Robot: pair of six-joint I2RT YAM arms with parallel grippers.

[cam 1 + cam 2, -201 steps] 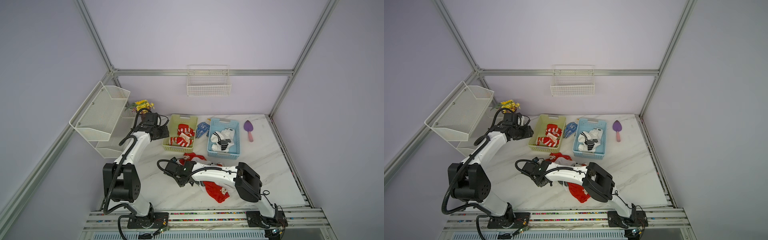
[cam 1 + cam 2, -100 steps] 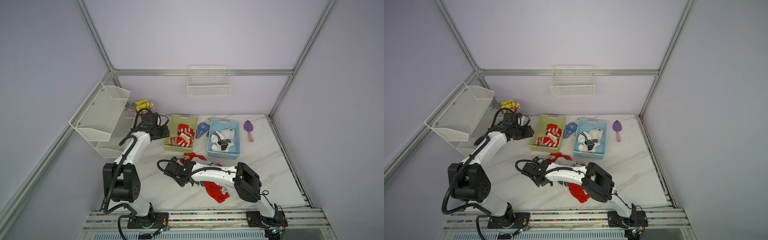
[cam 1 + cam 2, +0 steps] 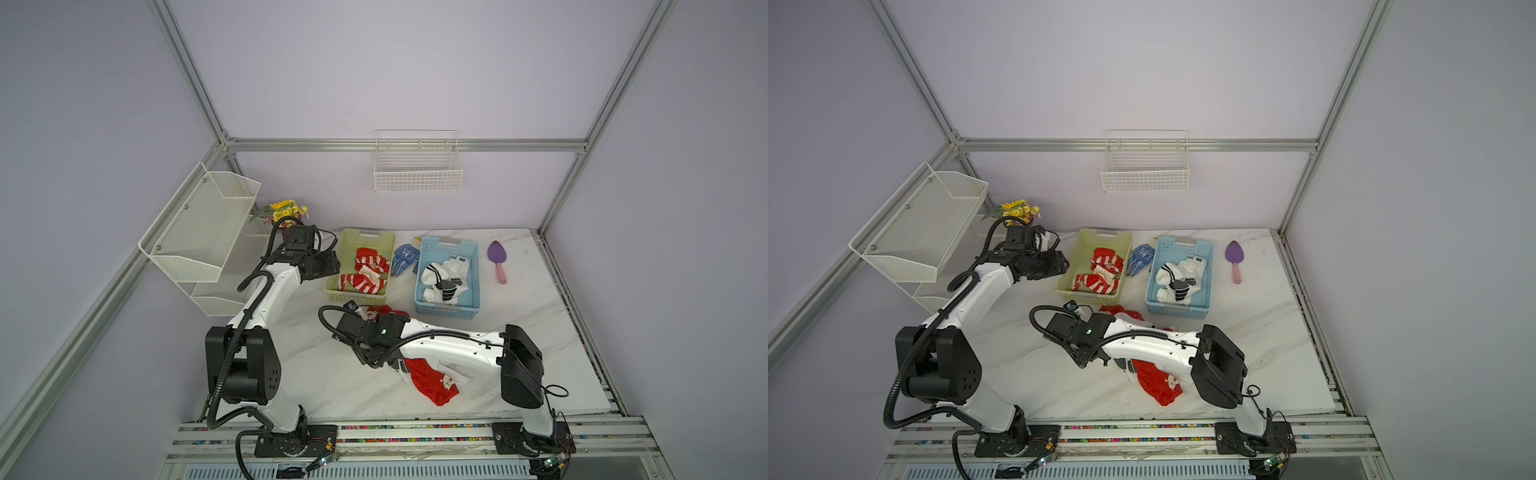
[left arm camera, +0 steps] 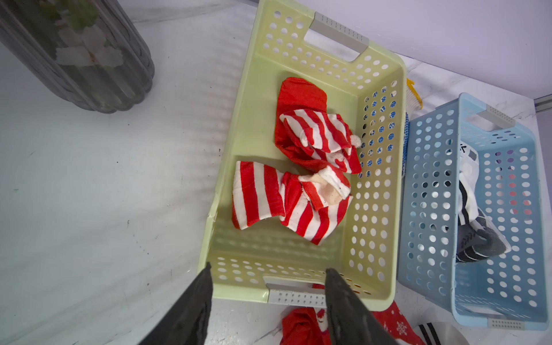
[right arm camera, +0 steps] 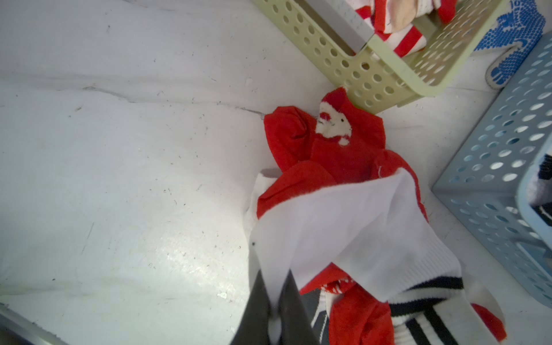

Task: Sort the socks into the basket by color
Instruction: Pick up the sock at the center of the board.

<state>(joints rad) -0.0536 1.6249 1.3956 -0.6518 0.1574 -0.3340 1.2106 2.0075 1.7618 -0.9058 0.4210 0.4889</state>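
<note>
My right gripper (image 5: 276,285) was clamped on an edge of the white sock (image 5: 343,227), draped over a red sock (image 5: 334,152) just nearer than the yellow basket (image 5: 385,85). Limp and light, it should dangle. My left gripper (image 4: 268,276) stood open.

Legible text: none
Grey-and-white sock (image 4: 475,239), inside blue basket (image 4: 430,185): small lettering — too blurred to read
</note>
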